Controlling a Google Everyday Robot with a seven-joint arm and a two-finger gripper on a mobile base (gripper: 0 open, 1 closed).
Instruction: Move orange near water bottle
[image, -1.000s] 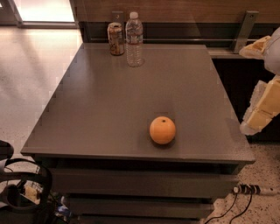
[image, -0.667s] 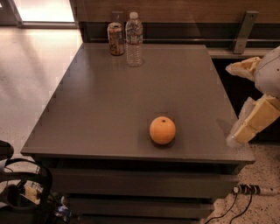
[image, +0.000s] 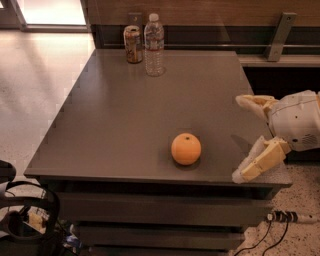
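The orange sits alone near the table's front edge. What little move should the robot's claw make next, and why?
Probably slide the gripper leftward to the orange so its open jaws straddle it. The gripper hovers empty at the right edge of the table, beside the orange and apart from it, while the water bottle stands at the far edge next to a can.
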